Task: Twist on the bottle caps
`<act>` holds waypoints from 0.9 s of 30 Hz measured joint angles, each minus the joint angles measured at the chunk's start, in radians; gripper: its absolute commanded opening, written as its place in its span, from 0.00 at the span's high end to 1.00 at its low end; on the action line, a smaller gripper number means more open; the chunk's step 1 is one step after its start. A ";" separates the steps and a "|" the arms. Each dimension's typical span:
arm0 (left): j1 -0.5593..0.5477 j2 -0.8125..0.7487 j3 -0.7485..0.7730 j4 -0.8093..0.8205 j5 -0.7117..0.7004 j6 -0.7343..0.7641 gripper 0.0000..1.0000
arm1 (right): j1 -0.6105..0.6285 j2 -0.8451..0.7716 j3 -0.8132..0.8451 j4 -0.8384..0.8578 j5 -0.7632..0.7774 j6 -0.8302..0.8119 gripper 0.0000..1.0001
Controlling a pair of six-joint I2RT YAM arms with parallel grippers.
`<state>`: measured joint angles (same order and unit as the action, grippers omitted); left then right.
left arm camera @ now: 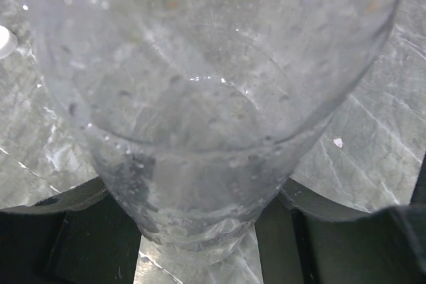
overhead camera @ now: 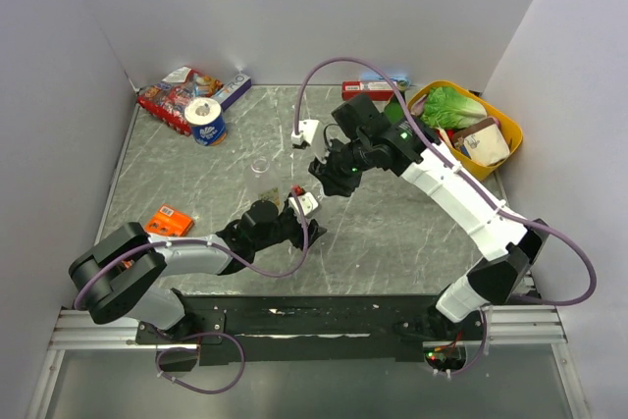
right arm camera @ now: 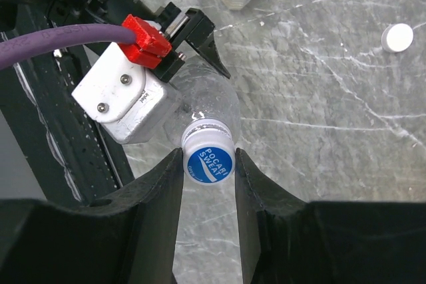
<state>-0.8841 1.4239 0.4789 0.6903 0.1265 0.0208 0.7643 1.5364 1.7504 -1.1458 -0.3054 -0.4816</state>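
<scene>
- Sitting on the neck of a clear bottle point(right arm camera: 208, 101), a blue cap point(right arm camera: 210, 164) with white lettering is facing the right wrist camera.
- The right gripper point(right arm camera: 208, 157) is pinching this cap, one dark finger pressing against each side of it.
- The left gripper point(left arm camera: 200, 231) is clamping the same bottle lower down. Its fingers are squeezing the body from both sides, and the clear plastic is filling nearly all of the left wrist view.
- Both grippers are meeting near the middle of the table point(overhead camera: 392, 233), tip to tip, with the bottle between them.
- The left arm is lying low and stretching from the near left corner toward the centre, its forearm almost level with the surface.
- The right arm is rising from the near right corner, arching over the right half of the table and bending down onto the cap from the far right.
- A white cap point(right arm camera: 399, 36) is lying flat on the table, well apart from the held bottle.
- A second bottle point(overhead camera: 262, 166), also clear, is standing just beyond the grippers on the left.
- A yellow basket point(overhead camera: 510, 125) is sitting in the far right corner, holding a lettuce point(overhead camera: 451, 105) and a pale packet; what else is lying in it I cannot tell.
- A blue-and-white cylinder point(overhead camera: 207, 123) is resting near the far left corner, and an orange box point(overhead camera: 169, 220) is lying nearer, beside the left arm.
</scene>
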 measured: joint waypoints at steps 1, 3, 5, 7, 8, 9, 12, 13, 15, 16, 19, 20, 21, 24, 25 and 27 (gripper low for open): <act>0.000 0.000 0.000 -0.001 0.001 -0.007 0.99 | -0.004 0.007 0.007 -0.005 -0.002 0.003 0.93; 0.000 0.000 0.000 -0.002 0.006 -0.016 0.99 | -0.010 0.024 0.031 -0.020 -0.006 0.006 0.92; 0.001 -0.002 0.000 -0.001 0.008 -0.026 0.99 | -0.018 0.047 0.065 -0.043 -0.011 0.010 0.90; 0.003 -0.006 0.000 0.000 0.011 -0.034 0.99 | -0.023 0.068 0.100 -0.065 -0.016 0.013 0.87; 0.004 -0.008 0.000 0.000 0.013 -0.038 0.99 | -0.024 0.075 0.112 -0.072 -0.017 0.014 0.82; 0.005 -0.008 0.000 0.000 0.015 -0.040 0.99 | -0.024 0.083 0.122 -0.079 -0.018 0.016 0.79; 0.006 -0.009 -0.002 -0.001 0.021 -0.040 0.99 | -0.025 0.089 0.130 -0.091 -0.019 0.017 0.69; 0.006 -0.009 -0.002 -0.002 0.027 -0.041 0.99 | -0.025 0.089 0.130 -0.095 -0.019 0.017 0.66; 0.006 -0.009 -0.002 -0.004 0.036 -0.040 0.99 | -0.025 0.089 0.131 -0.102 -0.019 0.017 0.58; 0.006 -0.009 -0.002 -0.004 0.042 -0.041 0.99 | -0.025 0.089 0.134 -0.106 -0.019 0.017 0.55; 0.006 -0.010 -0.002 0.003 0.055 -0.045 0.99 | -0.025 0.089 0.146 -0.125 -0.014 0.015 0.50; 0.008 -0.014 -0.002 0.014 0.061 -0.051 0.99 | -0.025 0.089 0.149 -0.139 -0.007 0.012 0.46; 0.009 -0.021 -0.002 0.023 0.061 -0.054 0.99 | -0.026 0.089 0.153 -0.152 0.000 0.011 0.45; 0.013 -0.040 -0.002 0.051 0.068 -0.063 0.99 | -0.027 0.089 0.177 -0.180 0.014 0.008 0.39; 0.013 -0.043 -0.002 0.059 0.069 -0.063 0.99 | -0.027 0.089 0.187 -0.184 0.016 0.007 0.37; 0.013 -0.044 -0.002 0.066 0.073 -0.064 0.99 | -0.027 0.087 0.203 -0.187 0.017 0.005 0.35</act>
<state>-0.8711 1.3800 0.4770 0.7563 0.1993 -0.0429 0.7368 1.6234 1.9533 -1.3323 -0.2882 -0.4767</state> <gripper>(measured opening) 0.610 0.620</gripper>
